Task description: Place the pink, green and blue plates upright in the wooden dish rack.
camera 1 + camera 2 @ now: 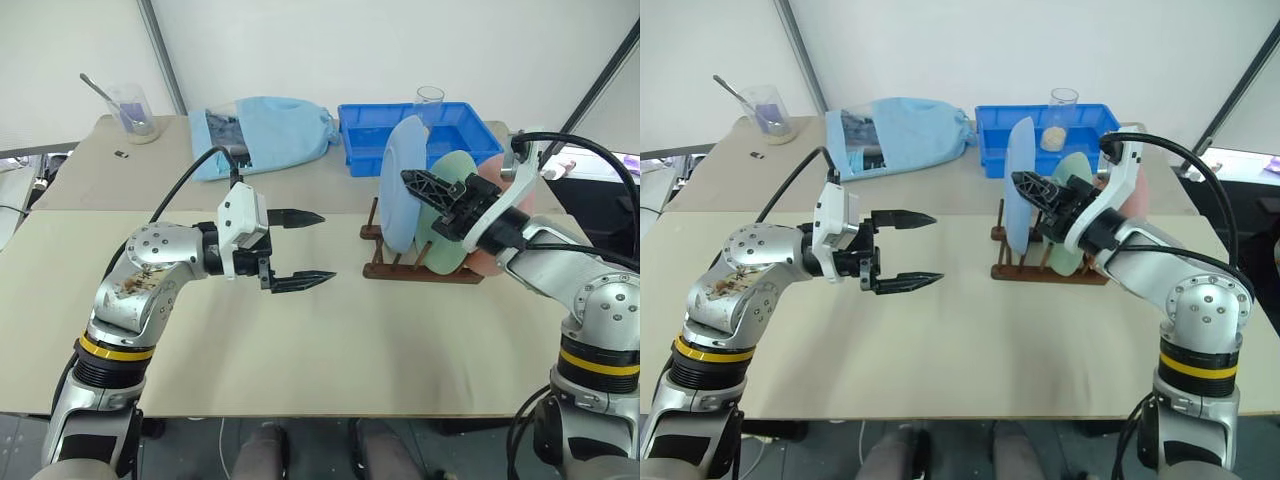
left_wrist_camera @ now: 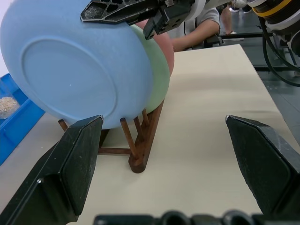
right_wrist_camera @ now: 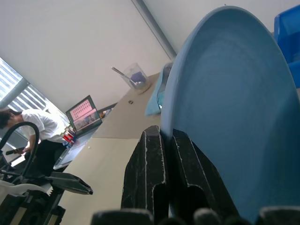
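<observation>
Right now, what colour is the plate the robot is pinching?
Light blue plate, clearest in the right wrist view.

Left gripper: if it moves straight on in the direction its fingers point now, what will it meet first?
Most likely the blue plate standing in the wooden dish rack. The left gripper is open and aims across bare table at the rack; the plate's base or the rack's pegs come first, though depth is hard to judge.

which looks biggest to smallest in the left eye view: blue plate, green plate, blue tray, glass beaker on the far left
1. blue tray, though the plates hide part of it
2. blue plate, standing in the rack
3. green plate, mostly covered by the blue plate and the right end effector, so unsure
4. glass beaker, farther from the camera
</observation>
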### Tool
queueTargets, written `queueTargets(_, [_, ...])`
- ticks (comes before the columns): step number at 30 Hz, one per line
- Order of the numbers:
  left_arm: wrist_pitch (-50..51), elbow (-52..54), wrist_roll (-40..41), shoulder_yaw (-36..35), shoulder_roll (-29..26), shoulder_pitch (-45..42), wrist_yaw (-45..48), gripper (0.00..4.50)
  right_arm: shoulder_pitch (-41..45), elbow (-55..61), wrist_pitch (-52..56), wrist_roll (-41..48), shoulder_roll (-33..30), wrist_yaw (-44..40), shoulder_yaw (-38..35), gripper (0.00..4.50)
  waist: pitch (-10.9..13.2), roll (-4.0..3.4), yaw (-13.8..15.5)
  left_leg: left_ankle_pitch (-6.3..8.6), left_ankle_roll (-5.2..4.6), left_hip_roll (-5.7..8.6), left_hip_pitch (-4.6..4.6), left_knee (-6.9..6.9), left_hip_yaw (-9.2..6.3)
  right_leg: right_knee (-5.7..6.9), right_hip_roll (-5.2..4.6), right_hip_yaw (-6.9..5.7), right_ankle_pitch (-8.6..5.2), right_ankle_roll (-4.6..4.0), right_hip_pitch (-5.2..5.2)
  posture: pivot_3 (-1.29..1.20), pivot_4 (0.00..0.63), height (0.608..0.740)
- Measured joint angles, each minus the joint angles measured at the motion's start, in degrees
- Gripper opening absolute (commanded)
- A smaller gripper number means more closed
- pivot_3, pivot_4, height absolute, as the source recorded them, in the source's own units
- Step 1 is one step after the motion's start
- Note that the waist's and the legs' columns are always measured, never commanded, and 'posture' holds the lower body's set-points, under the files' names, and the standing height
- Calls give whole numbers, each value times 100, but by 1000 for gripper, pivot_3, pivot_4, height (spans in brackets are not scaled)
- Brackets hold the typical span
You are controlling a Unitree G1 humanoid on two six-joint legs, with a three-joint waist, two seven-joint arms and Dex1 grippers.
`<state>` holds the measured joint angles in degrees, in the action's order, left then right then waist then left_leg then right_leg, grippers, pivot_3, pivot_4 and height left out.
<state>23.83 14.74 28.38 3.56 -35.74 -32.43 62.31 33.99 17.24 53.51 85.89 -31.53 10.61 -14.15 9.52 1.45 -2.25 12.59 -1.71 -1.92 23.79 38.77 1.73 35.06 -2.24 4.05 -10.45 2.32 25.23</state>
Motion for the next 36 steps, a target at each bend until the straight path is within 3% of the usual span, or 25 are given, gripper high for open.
queueTargets(10, [0,0,0,-1,22,0,-73,4500,283,-6,-69,-924,-185,-285,38,4478,0,0,0,0,0,1,1,0,1,0,0,1,0,1,1,0,150,740])
queueTargets(15, [3,0,-43,-3,-16,5,-122,4500,405,211,-149,-1884,-1231,-1338,121,4478,0,0,42,0,0,1,3,-3,1,-6,-2,-2,-2,-1,4,0,150,740])
queueTargets(20, [-6,6,-645,17,-611,219,-288,4500,-724,1081,-684,-2949,-3165,-3957,-20,4478,0,0,106,8,-11,0,-3,-14,3,-5,-5,-3,-36,19,4,0,150,740])
queueTargets(22, [-10,2,-817,-2,-848,395,-292,4500,-1233,1088,-921,-3285,-3475,-4685,-286,4478,0,1,104,8,-11,0,-5,-13,9,-4,-10,-2,-41,10,4,0,150,740])
queueTargets(25, [-24,38,-945,-70,-1129,726,-280,4500,-2052,1043,-1175,-3728,-3798,-5679,-900,4478,1,2,128,8,-10,0,-7,-8,14,0,-19,-2,-51,-8,4,0,150,740])
queueTargets(29, [-65,234,-1046,-454,-1587,1475,-303,4500,-3781,903,-1581,-4905,-4193,-7329,-2039,4478,0,3,157,8,-9,-2,-17,1,20,-1,-30,-2,-52,-7,-5,0,150,740])
queueTargets(36, [1,462,-1000,-735,-1517,1801,-555,4500,-4195,479,-2423,-5897,-3881,-7915,-2466,4478,3,11,153,8,-4,-1,-33,4,37,1,-37,0,-49,0,-8,0,150,740])
